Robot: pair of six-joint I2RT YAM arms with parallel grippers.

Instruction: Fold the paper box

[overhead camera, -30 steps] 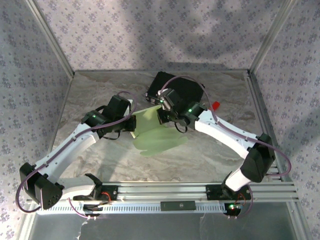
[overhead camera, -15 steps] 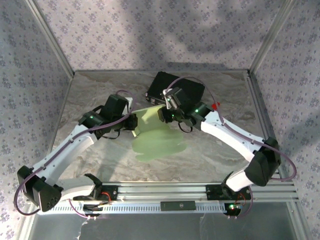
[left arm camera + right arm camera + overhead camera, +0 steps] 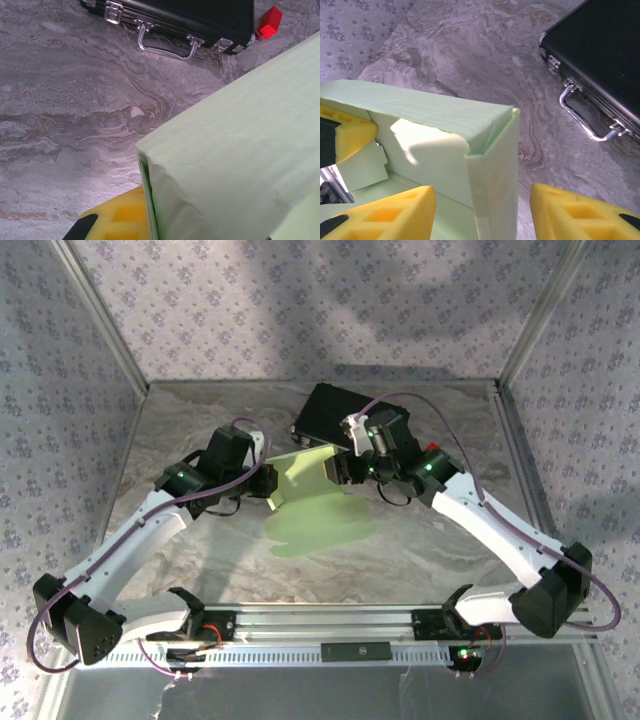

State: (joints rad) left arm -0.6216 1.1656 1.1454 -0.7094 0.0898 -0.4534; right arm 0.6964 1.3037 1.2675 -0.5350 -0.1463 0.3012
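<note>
From above, the paper box (image 3: 318,508) lies mid-table, pale green. Its far-left wall is folded up and a rounded flap is spread flat towards me on the marbled table (image 3: 200,430). The left gripper (image 3: 270,487) is at the box's left edge, jaws closed on that raised wall. The right gripper (image 3: 338,468) sits at the wall's far right end. Behind it lies the black case (image 3: 335,410), lid shut, with a small red block (image 3: 432,449) off to its right. From the left wrist, the standing green wall (image 3: 235,150) is close up, and one yellow finger (image 3: 117,222) presses against its lower corner. Beyond it the case (image 3: 200,15) shows its chrome handle (image 3: 165,47) and latches (image 3: 114,11), and the red block (image 3: 270,22) is past the case's end. From the right wrist, the box's (image 3: 440,145) corner stands between the right gripper's (image 3: 482,215) yellow fingers (image 3: 390,215). They are spread wide with a gap on the right side. Inside the box, a short tab lies against the wall, and the left gripper's yellow pad (image 3: 347,137) pinches the far end. A second ago the right gripper was clamped on the box's far edge. It has since let go, and its arm has swung out to the right. The left arm has barely stirred.
</note>
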